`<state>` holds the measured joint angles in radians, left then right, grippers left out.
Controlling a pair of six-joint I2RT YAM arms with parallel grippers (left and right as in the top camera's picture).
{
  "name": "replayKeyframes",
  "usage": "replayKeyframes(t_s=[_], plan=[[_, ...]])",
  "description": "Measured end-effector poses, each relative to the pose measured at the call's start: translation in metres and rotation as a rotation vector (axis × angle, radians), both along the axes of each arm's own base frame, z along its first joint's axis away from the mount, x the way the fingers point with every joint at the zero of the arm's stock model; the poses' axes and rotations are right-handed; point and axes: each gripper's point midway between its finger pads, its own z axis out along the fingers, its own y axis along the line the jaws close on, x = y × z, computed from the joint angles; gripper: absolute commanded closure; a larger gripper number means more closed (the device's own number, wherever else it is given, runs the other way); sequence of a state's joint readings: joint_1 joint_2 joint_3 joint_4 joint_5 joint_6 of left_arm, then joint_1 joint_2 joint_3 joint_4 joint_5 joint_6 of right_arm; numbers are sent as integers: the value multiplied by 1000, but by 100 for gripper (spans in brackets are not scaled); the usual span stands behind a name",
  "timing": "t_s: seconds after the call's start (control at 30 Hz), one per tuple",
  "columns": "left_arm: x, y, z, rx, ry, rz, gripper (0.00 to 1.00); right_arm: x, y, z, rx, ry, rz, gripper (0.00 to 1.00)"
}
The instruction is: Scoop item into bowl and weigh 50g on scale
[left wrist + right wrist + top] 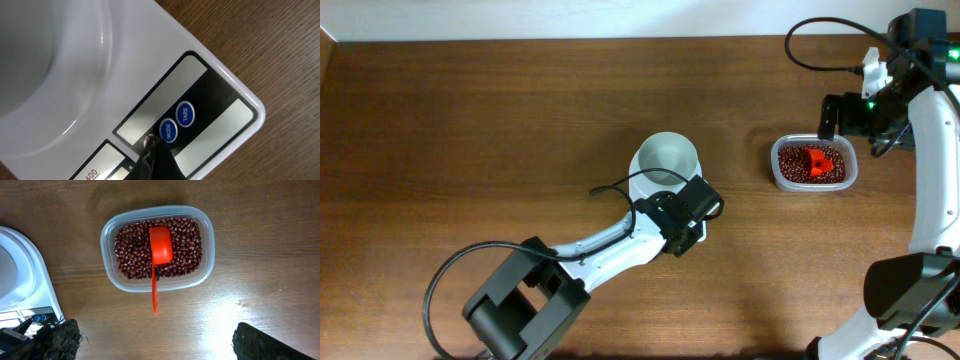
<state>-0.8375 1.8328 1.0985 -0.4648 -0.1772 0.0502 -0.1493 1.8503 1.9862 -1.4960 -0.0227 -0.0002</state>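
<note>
The white bowl (668, 160) stands on the white scale (220, 85); its side fills the upper left of the left wrist view (45, 65). My left gripper (150, 146) looks shut, and its tip touches a small red button beside the blue MODE button (168, 131) on the scale's front panel. It shows in the overhead view (688, 215) covering most of the scale. The red-brown beans (185, 250) lie in a clear plastic tub (107, 245). My right gripper (155, 345) is open and empty, high above the tub.
A red scoop (161, 245) lies on the beans, its handle sticking out over the tub's near rim. A blue TARE button (185, 114) sits beside MODE. The scale's corner shows at the left of the right wrist view (30, 275). Bare wooden table (470, 130) surrounds everything.
</note>
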Motion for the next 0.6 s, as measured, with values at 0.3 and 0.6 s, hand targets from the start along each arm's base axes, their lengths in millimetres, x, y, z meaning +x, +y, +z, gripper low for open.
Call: replayKeyframes(t_s=[0.3, 0.6], plan=[[3, 0, -2, 8, -13, 5, 100, 0, 0, 0, 0, 0, -1, 1], [4, 0, -2, 10, -20, 5, 100, 0, 0, 0, 0, 0, -1, 1]])
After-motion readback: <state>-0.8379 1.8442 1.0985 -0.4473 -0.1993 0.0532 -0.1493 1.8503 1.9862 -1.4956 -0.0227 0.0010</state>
